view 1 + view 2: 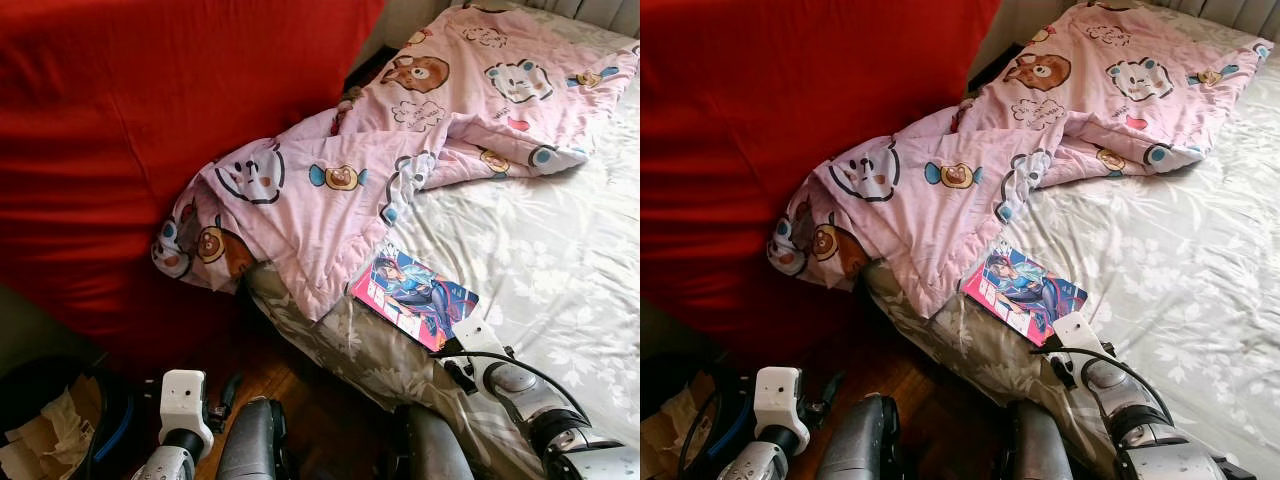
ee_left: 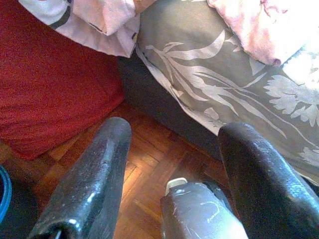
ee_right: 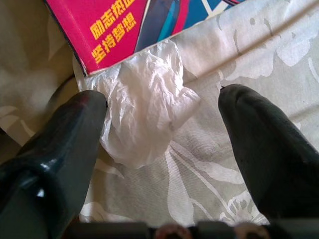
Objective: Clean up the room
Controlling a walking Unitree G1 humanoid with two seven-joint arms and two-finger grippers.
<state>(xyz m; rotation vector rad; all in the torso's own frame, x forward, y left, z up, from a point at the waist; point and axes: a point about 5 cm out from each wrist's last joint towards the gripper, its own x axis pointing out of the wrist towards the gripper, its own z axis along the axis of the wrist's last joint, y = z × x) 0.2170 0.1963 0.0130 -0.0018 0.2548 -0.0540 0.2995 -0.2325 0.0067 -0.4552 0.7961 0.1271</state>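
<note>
Comic book (image 3: 119,25) cover, pink part: yellow Chinese characters in two lines, 励志热血 above 坚持梦想, seen in the right wrist view.
Same cover from the head views: lettering along the pink edge, too small to read.

The bed (image 1: 560,260), covered in a grey floral sheet, carried a rumpled pink cartoon-print blanket (image 1: 340,190), a colourful magazine (image 1: 415,295) near its edge, and a crumpled white plastic bag touching the magazine.

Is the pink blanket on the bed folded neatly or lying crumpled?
Crumpled. The pink blanket lies bunched in loose folds across the bed, with one end hanging over the bed's edge beside the red cover.
</note>
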